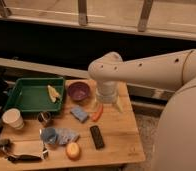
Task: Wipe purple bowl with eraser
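Observation:
The purple bowl [79, 91] stands on the wooden table [121, 142], just right of the green tray. The eraser [96, 136], a flat black block, lies on the table in front of it, near the front edge. My gripper [108, 99] hangs from the big white arm above the table, just right of the purple bowl and above the orange-red stick [97, 112]. It is well behind the eraser and holds nothing that I can see. The dark red bowl is hidden behind the arm.
A blue sponge [79, 113] lies between bowl and eraser. The green tray [26, 97] holds a yellow piece [53, 93]. A white cup [13, 119], a metal cup [44, 118], a blue cup [49, 135], a cloth [67, 135] and an orange fruit [73, 150] stand at front left.

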